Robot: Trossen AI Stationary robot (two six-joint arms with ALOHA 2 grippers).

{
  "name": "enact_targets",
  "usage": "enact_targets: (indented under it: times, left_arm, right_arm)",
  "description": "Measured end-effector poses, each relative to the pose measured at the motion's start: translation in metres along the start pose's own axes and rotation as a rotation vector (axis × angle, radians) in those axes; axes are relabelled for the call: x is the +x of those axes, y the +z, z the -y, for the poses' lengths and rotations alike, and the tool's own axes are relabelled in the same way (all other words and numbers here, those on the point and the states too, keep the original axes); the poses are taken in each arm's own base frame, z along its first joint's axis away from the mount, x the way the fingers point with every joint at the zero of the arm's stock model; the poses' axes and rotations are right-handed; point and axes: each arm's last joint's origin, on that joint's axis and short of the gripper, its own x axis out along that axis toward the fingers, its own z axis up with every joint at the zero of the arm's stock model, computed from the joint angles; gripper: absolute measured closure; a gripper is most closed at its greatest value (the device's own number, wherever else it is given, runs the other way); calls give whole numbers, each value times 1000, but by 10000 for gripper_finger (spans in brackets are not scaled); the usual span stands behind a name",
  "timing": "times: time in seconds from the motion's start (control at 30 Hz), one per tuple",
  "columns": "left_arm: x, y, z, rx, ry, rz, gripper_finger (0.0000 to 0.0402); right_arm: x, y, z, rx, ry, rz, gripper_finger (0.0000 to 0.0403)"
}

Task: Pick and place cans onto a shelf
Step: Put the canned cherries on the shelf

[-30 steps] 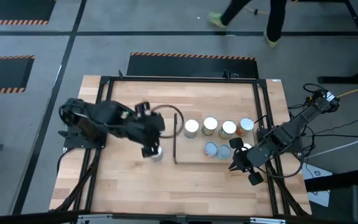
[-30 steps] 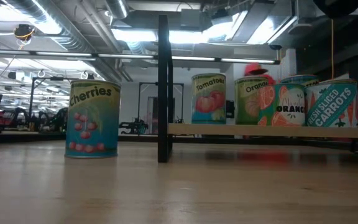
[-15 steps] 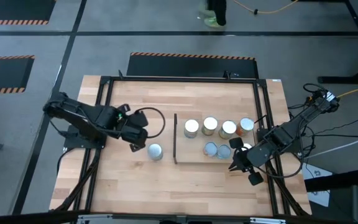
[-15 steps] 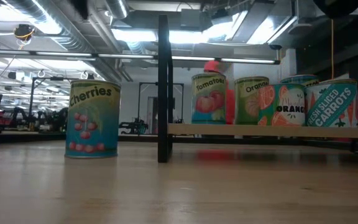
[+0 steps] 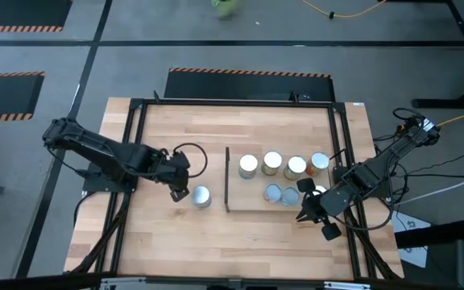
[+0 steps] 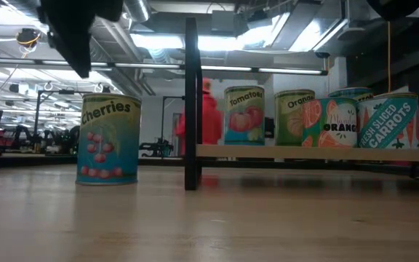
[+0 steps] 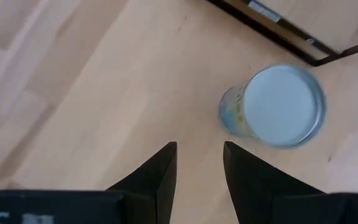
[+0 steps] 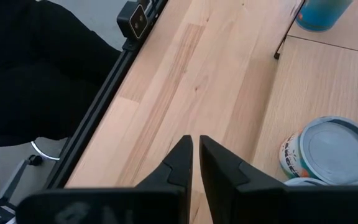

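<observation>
One cherries can [image 5: 201, 196] left on table, left fingers [image 5: 177, 193] now lowered, apart (right fingers [image 5: 302, 216] closed, unmoved).

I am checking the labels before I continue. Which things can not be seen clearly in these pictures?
- Low view: the shelf cans overlap, so the label of one behind the carrots can is hidden.
- Low view: a can at the right edge is cut off.
- High view: every label is hidden; only tops show, like the cherries can.
</observation>
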Motion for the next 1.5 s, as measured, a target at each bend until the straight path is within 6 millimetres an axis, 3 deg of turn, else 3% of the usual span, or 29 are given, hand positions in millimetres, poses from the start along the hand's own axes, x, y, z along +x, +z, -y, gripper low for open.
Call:
enact_targets:
  times: [0.33,1.03,1.5]
  left_arm:
    - [25,4,3,-64,-120,61,277]
    - [62,-15,7,-107,-222,108,277]
    - [67,-25,9,-138,-242,95,286]
  right_arm:
    - [0,1,0,0,2,7,368]
    - [0,1,0,28,2,6,368]
    - [0,1,0,26,1,6,368]
